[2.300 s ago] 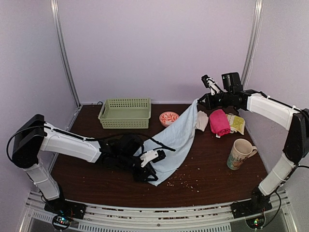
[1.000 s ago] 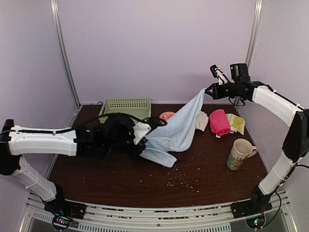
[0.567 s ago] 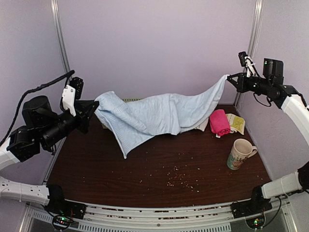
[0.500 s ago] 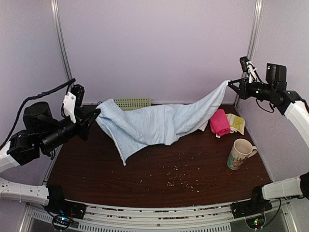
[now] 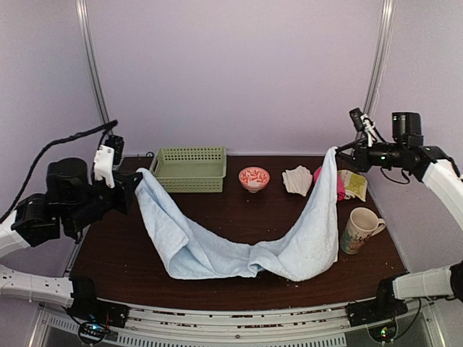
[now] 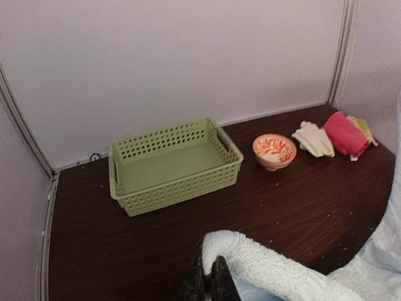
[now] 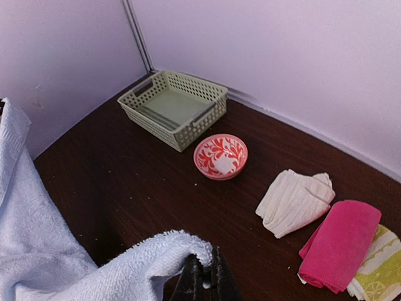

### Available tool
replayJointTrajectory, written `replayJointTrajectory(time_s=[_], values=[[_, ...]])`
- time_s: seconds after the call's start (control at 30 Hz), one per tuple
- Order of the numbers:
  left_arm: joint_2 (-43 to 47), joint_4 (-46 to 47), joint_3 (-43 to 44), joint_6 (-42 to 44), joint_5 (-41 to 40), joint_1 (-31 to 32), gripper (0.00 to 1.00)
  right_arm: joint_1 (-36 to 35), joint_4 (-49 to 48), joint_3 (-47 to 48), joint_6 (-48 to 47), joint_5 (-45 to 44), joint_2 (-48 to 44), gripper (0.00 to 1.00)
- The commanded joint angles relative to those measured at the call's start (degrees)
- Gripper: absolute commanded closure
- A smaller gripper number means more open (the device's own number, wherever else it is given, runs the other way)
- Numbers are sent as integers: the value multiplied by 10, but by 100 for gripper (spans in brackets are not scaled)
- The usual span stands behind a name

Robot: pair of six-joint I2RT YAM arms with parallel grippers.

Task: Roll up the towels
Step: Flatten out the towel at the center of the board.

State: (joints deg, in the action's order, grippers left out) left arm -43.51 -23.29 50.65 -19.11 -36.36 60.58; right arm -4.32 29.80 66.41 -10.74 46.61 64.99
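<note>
Two sets of jaws, left and right, each clenched on a corner of the pale blue towel (image 5: 217,249), its sagging middle bunched on the near surface (image 5: 239,210). Best lowered evenly, drawn taut and laid flat before rolling. Off-white towel (image 5: 296,179) lay folded at the back; mug (image 5: 359,230), just beside the right drape, was the likeliest snag, basket (image 5: 188,168) and bowl (image 5: 254,177) standing farther back.

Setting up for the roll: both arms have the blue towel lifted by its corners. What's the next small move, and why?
Probably lower the left arm and right arm, kept apart, to lay the blue towel flat. Its corners hang in shut jaws while its middle sags on the table.
</note>
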Motion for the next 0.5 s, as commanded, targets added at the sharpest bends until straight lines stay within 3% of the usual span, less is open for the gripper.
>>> replayJointTrajectory(time_s=[0.0,0.1,0.23,0.3,0.33,0.4,0.47], values=[[-74,-14,-61,-47,20,-75,100,-20,-27,13,3,-118,147,86],[-105,-37,-78,-84,36,-113,100,-25,-16,54,21,-195,227,76],[-123,-81,-70,-102,31,-134,97,-25,28,77,1,-206,260,68],[-128,-93,-64,-103,31,-137,57,-25,42,65,-25,-199,243,66],[-130,-97,-62,-105,33,-138,43,-25,55,58,-49,-190,230,66],[-138,-100,-58,-103,47,-145,32,-26,102,45,-124,-144,208,67],[-150,-97,-55,-103,74,-161,28,-37,168,26,-223,-95,188,69]])
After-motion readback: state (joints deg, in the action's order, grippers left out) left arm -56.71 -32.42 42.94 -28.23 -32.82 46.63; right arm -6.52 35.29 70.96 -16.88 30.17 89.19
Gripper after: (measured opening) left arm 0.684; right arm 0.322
